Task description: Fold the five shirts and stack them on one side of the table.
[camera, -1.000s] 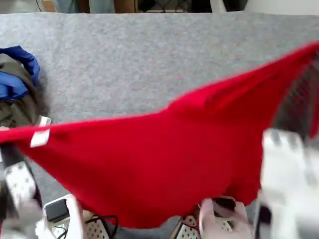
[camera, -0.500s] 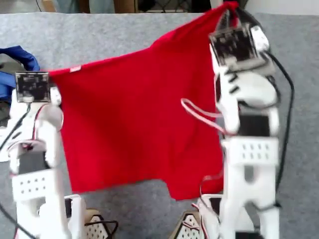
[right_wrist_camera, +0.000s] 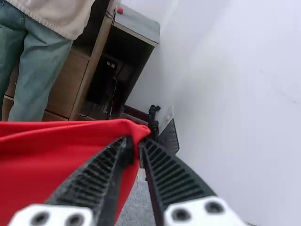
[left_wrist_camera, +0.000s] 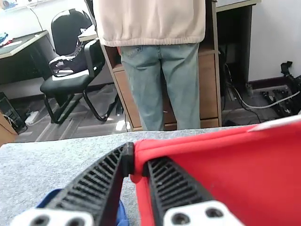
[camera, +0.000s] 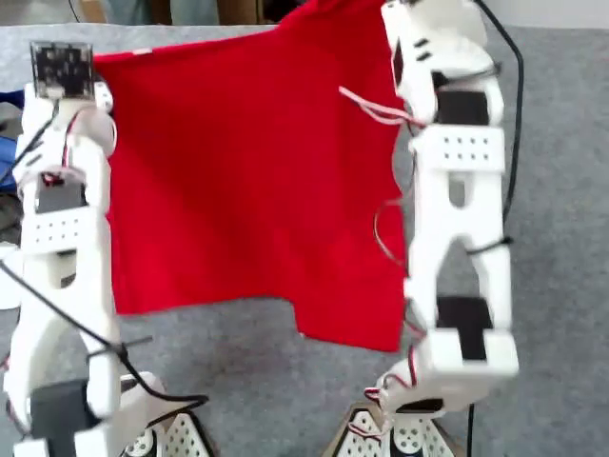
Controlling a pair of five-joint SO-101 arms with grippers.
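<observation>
The shirt [camera: 247, 171] spans the table [camera: 561, 190] between the left arm [camera: 59, 219] and right arm [camera: 457, 190], each at a far corner.

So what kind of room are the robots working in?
Probably an office or a lab workroom. Beyond the grey felt-covered table there is a black swivel chair, a desk by the wall and loose cables on the floor.

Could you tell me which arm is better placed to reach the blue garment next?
Left, probably: the left claw, gripping the red shirt, is beside the blue garment; right claw farther off.
</observation>
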